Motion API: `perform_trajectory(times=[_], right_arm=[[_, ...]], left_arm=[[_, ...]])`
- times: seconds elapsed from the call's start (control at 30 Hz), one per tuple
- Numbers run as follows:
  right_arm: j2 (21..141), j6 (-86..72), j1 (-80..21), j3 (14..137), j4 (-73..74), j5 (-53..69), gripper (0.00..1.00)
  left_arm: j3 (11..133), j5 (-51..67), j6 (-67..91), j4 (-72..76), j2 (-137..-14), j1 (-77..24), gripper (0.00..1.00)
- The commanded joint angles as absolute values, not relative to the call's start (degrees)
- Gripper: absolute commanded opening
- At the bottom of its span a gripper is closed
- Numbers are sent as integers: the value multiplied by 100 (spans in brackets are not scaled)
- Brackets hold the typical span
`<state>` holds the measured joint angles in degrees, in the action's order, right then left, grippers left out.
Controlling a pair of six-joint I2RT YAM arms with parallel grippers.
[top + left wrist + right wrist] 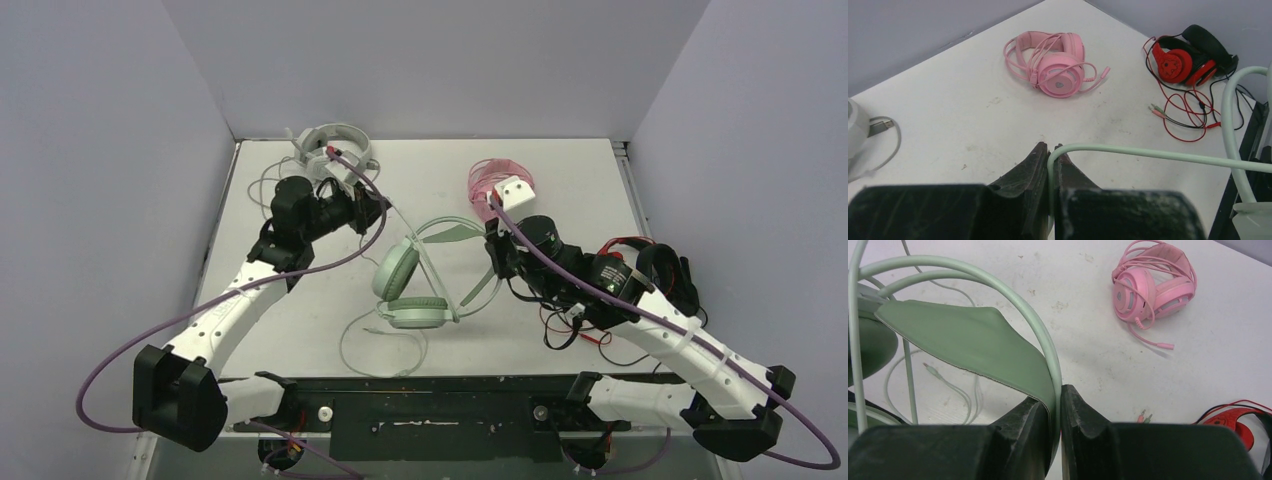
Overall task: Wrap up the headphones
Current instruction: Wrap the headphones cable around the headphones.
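Top external view: a white table (570,170) stands closed in by walls on three sides. In its far left corner lies the pale grey-white headset (338,140), with its cable looping on the table to its left. Just near of it, the left gripper (383,206) points to the right. In the left wrist view its jaws are pressed together on a thin mint green strand that rises between the fingertips and runs off to the right. Whether that strand is cable or frame wire I cannot tell.

The mint green headset (400,270) is held up above the middle of the table, between the two grippers. Its cups are on the near side and its headband arches far and right. A loose loop of mint cable (350,345) lies on the table near of the cups.

The right gripper (493,240) meets the right end of that headband. In the right wrist view its jaws are clamped on the thin mint hoop, just beside the wide green strap (973,345).

Far of the right gripper lies the pink headset (1058,65), with its cable wound around it. The top view shows it partly hidden by the wrist.

At the right, a red and black headset (1185,60) lies close under the right arm. Its red and black cables (1193,117) are spread loose on the table.
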<state>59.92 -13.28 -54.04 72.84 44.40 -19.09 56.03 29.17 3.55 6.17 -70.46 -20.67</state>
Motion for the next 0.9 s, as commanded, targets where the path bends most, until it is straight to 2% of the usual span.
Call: perform_trajectory(times=[0.0,0.23,0.47,0.87], right_arm=[[5725,-1688,-5437,7800,4177,-1607,0],[5828,-2537,-5387,8205,3847,-2001,0],[6126,-3274,-5229,8585,3426,-1965,0],[7143,-3957,-4941,10322,3344,-1744,0]], left_arm=[[5027,2888,1529,2379,-6923,-1919,0],[4243,3303,2798,4175,-7155,-1938,9],[3760,3375,3312,5292,-7143,-1976,26],[3253,3161,3483,6885,-7812,-2335,31]])
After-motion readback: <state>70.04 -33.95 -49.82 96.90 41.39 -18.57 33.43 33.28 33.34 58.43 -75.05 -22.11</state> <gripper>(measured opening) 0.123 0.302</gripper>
